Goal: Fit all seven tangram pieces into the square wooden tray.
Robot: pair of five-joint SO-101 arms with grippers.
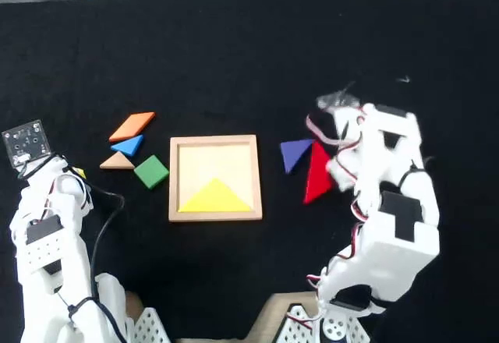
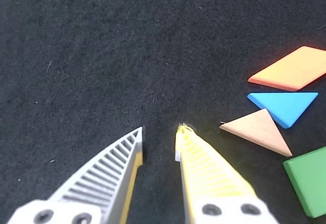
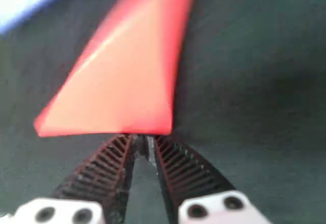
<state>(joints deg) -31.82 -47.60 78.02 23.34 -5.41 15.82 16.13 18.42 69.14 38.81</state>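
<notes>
Right gripper is clenched, tips at the red triangle (at the tray's three o'clock). Left gripper gapes, released, at nine o'clock.

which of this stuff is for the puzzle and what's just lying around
For the job: wooden tray, yellow triangle, red triangle, purple triangle, orange parallelogram, blue triangle, tan triangle, green square.
Just there: black cloth, cables.

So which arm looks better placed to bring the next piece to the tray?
Probably the right: the right gripper sits at the red triangle, beside the tray. The left gripper hangs open over bare cloth.
</notes>
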